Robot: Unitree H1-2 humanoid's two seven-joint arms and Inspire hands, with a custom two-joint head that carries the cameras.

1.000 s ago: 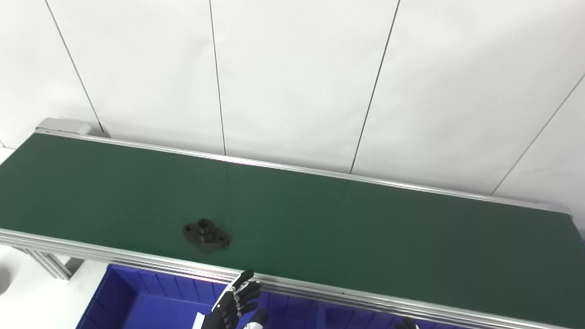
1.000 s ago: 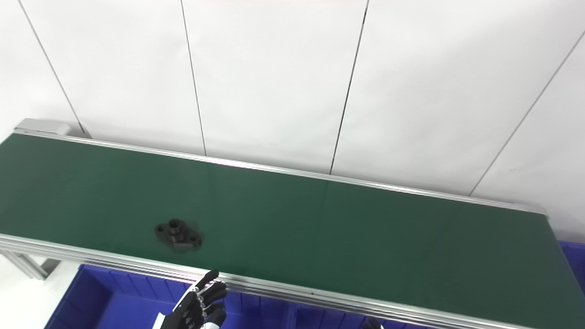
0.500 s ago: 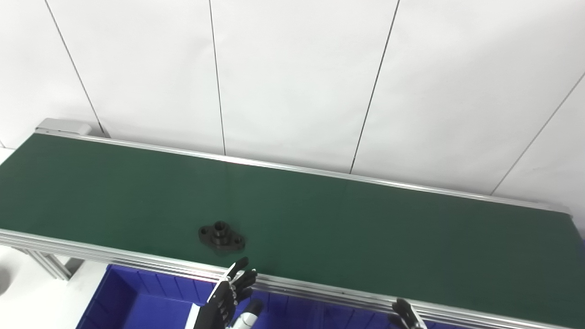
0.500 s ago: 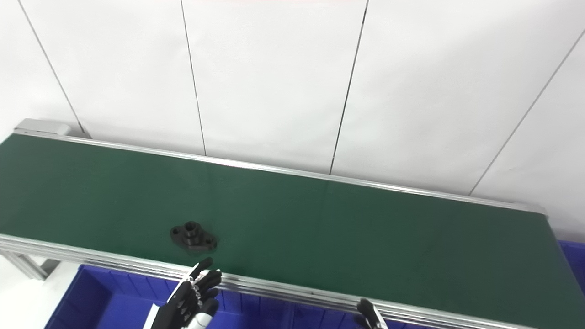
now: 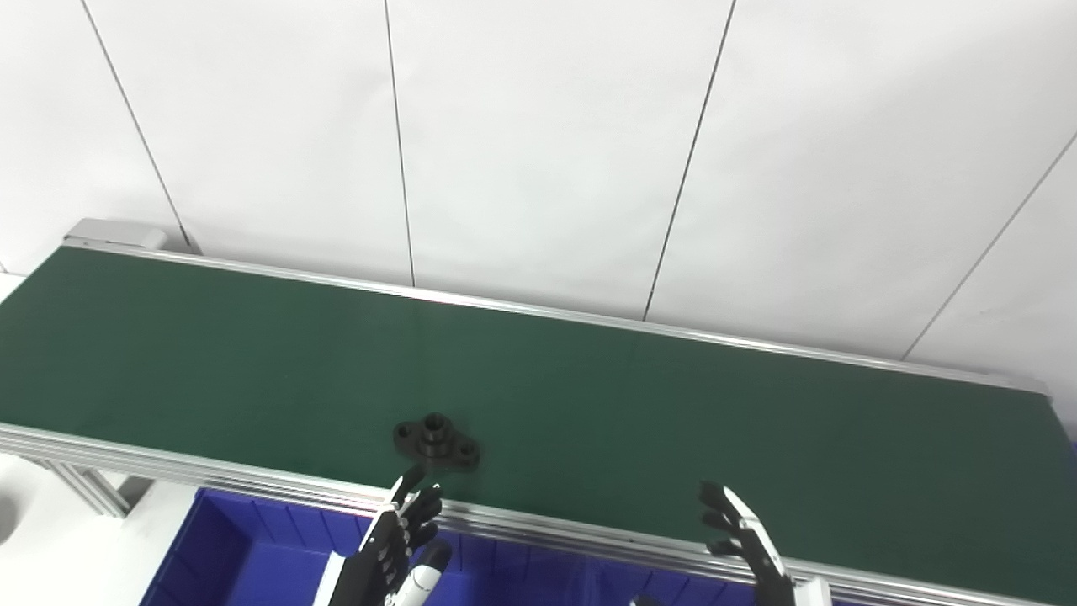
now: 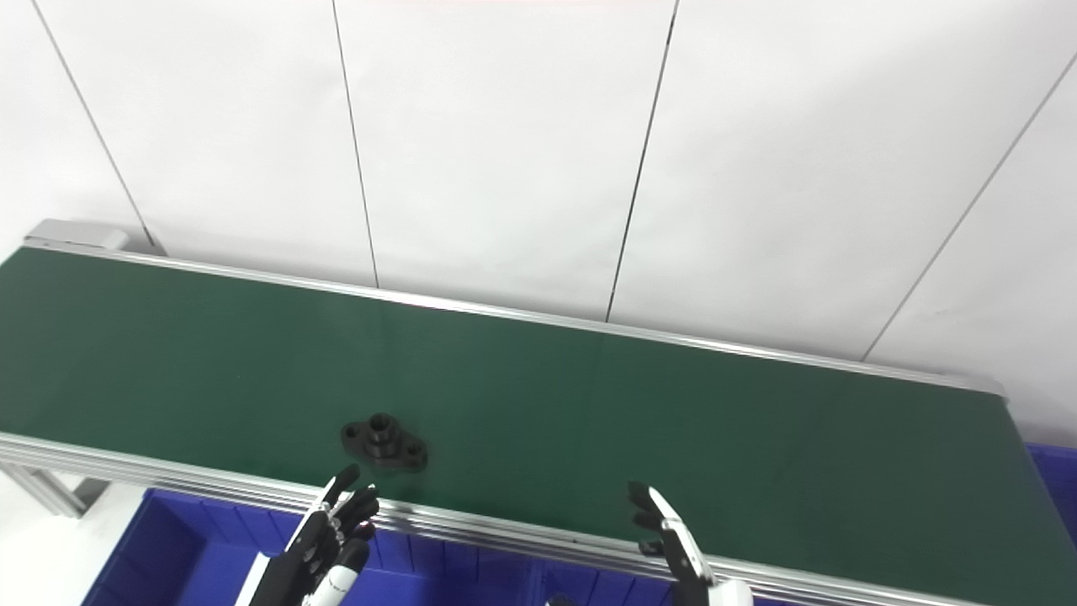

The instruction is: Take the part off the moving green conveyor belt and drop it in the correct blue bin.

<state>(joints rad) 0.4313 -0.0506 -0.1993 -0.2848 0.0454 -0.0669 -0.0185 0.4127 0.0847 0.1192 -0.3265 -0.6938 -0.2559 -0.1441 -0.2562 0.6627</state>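
A small black flanged part (image 5: 436, 441) with a raised hub lies flat on the green conveyor belt (image 5: 639, 412), near its front rail. My left hand (image 5: 392, 543) is open, fingers spread, just below and a little left of the part, over the front rail. It does not touch the part. Further right, my right hand (image 5: 740, 534) is open too, its fingertips over the belt's front edge, well clear of the part. A blue bin (image 5: 252, 555) sits under the front rail at the lower left.
The belt's aluminium front rail (image 5: 210, 471) runs across the view between my hands and the belt. White wall panels (image 5: 538, 143) stand behind the belt. Another blue bin's corner (image 6: 1056, 480) shows at the belt's right end.
The black part has ridden the belt to the right. My left hand shifted slightly left and up toward it. My right hand rose into view over the front rail.
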